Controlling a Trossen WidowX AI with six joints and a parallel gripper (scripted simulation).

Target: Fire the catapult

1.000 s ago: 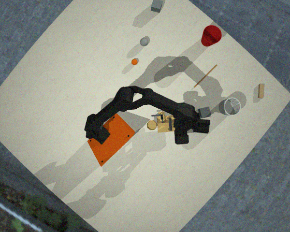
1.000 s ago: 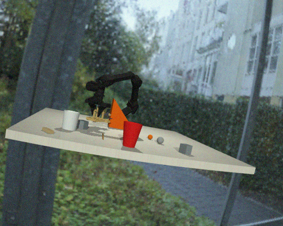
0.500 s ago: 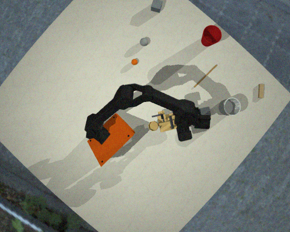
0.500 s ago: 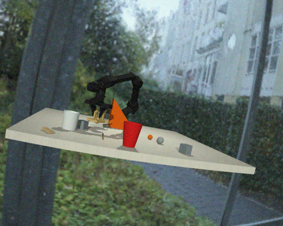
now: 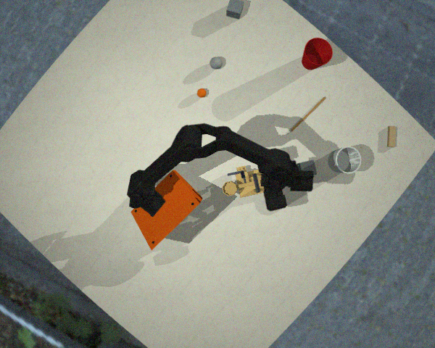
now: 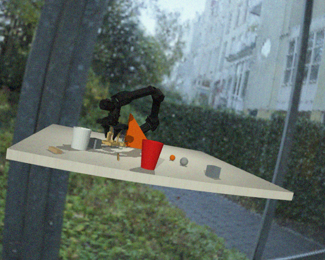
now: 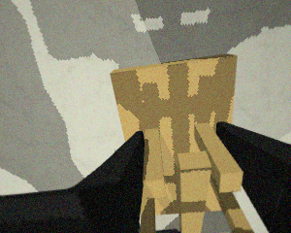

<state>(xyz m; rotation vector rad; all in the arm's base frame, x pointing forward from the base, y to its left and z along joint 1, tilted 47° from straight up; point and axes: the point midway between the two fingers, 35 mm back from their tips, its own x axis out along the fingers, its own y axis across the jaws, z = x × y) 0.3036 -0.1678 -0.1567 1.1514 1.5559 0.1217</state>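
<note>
While your fingers (image 5: 278, 183) (image 6: 110, 137) are closed on the wooden frame of the catapult (image 5: 246, 188) (image 6: 112, 143) (image 7: 175, 97), the relation to watch is its long axis against the mug. From your fingers, the round launching cup (image 5: 230, 188) sticks out towards the orange base plate (image 5: 178, 209) (image 6: 136, 130); the white mug (image 5: 346, 160) (image 6: 81, 138) stands off the opposite way, just beyond a dark block (image 5: 307, 166) (image 6: 95, 143). You have the axis roughly on the mug, I'd judge, so only a slight turn may be wanted. Whether the catapult bears fully on the worktop (image 5: 229, 292) (image 6: 157, 177), you can't tell.

Farther out, off to the side past the cup end, lies the orange ball (image 5: 201, 93) (image 6: 172, 157), apart from your fingers and not loaded. Settle the aim, let go without twisting the frame, then reach sideways for the ball; a skewed release could cost you the line.
</note>
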